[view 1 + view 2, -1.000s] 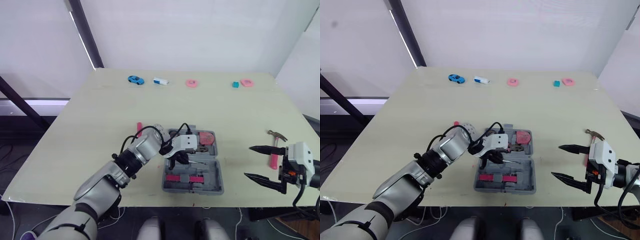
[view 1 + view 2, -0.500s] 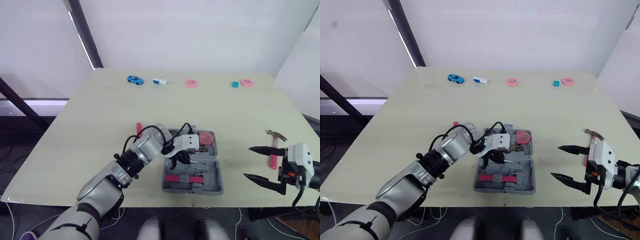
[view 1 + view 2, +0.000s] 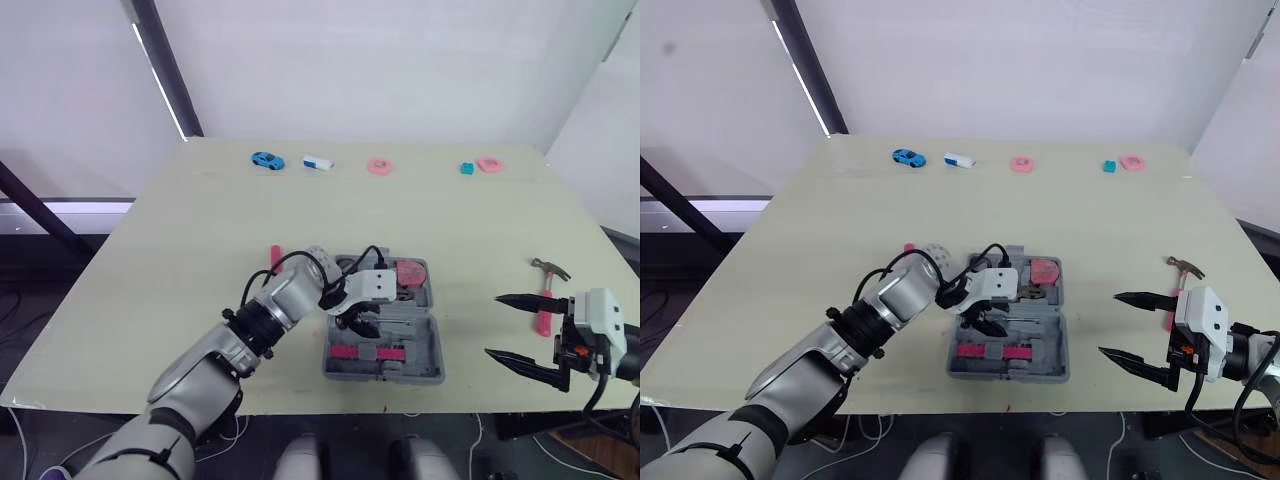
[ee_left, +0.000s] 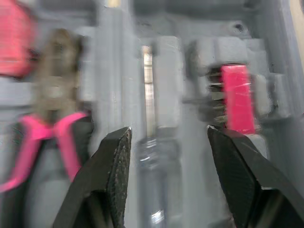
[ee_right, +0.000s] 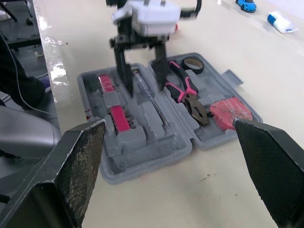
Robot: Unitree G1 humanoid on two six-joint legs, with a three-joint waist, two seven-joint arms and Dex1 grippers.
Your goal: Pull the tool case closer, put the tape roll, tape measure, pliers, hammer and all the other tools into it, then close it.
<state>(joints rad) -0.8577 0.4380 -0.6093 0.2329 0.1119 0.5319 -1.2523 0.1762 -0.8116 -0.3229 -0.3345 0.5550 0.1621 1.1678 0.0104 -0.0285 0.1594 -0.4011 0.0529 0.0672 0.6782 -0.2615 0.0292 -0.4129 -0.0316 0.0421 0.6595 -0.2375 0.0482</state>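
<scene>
Left claw [image 5: 145,81] spread above open tool case [image 5: 142,166] with pliers [image 5: 187,92], tape roll [image 5: 192,64] inside

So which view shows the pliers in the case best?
Right wrist view: the pliers lie whole in the tool case, pink handles and head clear. Left wrist view crops them; in the eye views the left pincer covers most of them.

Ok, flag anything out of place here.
The hammer lies on the table right of the open case, near the right gripper, not packed. A pink item left of the case is out too.
</scene>
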